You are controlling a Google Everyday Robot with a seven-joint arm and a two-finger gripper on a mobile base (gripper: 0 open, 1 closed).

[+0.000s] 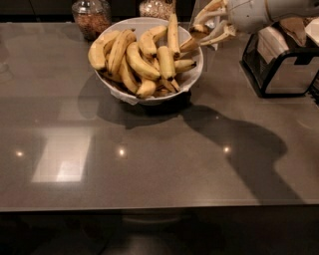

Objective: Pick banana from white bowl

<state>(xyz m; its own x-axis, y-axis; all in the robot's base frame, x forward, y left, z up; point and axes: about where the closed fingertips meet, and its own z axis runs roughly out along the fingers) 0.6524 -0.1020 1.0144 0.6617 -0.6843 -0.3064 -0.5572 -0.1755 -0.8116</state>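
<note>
In the camera view, a white bowl (130, 22) sits at the back of a dark grey table (149, 164), heaped with plump yellow bananas (137, 60). The gripper (201, 32) hangs at the bowl's right rim, above the far right part of the table, with the pale arm reaching in from the top right corner. Its two fingers (212, 9) sit one above the other. They seem to pinch the dark upper end of the banana (189, 46), though the contact itself is hard to make out. That banana is slim and brown-blotched. It slants up from the right edge of the heap, its lower end among the others inside the bowl. Two glass jars (91, 15) stand just behind the bowl. A boxy object with a black frame stands to the right, under the arm.
</note>
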